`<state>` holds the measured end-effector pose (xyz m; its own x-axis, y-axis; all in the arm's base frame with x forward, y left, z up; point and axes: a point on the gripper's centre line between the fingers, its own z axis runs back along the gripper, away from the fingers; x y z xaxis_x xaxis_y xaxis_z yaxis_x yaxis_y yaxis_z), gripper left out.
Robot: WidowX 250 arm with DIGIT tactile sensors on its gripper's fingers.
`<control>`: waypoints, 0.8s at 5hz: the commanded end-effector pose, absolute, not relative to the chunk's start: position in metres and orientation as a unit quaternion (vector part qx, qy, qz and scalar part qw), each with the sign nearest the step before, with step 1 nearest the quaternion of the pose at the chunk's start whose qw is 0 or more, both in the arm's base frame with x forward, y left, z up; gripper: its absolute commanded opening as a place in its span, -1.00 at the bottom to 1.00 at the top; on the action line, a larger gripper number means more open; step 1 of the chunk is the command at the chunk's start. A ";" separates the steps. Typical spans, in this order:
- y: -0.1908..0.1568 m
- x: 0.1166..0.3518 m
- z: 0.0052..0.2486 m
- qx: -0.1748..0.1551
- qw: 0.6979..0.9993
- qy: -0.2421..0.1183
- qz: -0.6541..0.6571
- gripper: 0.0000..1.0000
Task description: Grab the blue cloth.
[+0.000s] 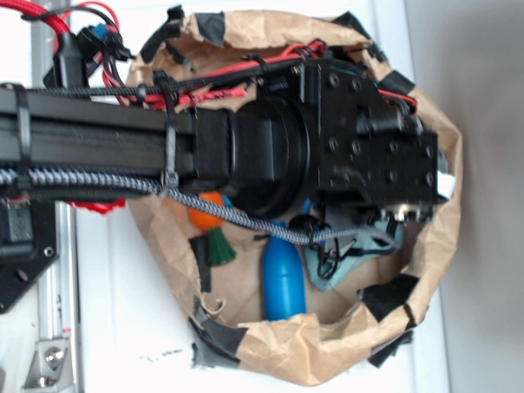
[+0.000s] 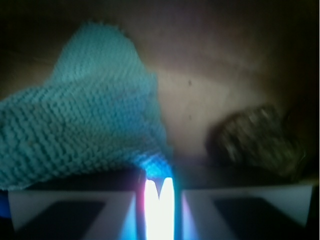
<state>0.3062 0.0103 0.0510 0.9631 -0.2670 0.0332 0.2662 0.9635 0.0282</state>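
Look into the brown paper bag (image 1: 426,246), which lies on the white counter (image 1: 115,295) with its rim rolled down and patched with black tape. Your arm (image 1: 98,139) reaches across it from the left of the exterior view, and its black wrist housing covers most of the bag's inside. The blue cloth (image 1: 340,266) shows as a teal patch just beneath that housing, beside the blue plastic bottle (image 1: 283,282) on the bottle's right. On the bottle's other side you see an orange and green toy, seemingly a carrot (image 1: 211,225).

In the wrist view the blue cloth (image 2: 85,115) fills the left half, its knobbly weave bunched and narrowing down to the claw (image 2: 159,200) at the bottom edge. The two pale fingers (image 2: 152,205) there sit pressed close, with the cloth's lower tip caught between them, so the claw is pinching the blue cloth. To the cloth's right a blurred dark grey-brown lump (image 2: 260,140) rests on the bag floor; you cannot tell what it is.
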 end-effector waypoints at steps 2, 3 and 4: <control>-0.051 0.309 0.089 -0.031 0.967 -0.113 -0.228 1.00; -0.063 0.315 0.072 -0.046 0.961 -0.114 -0.249 1.00; -0.063 0.316 0.054 -0.097 0.957 -0.115 -0.248 1.00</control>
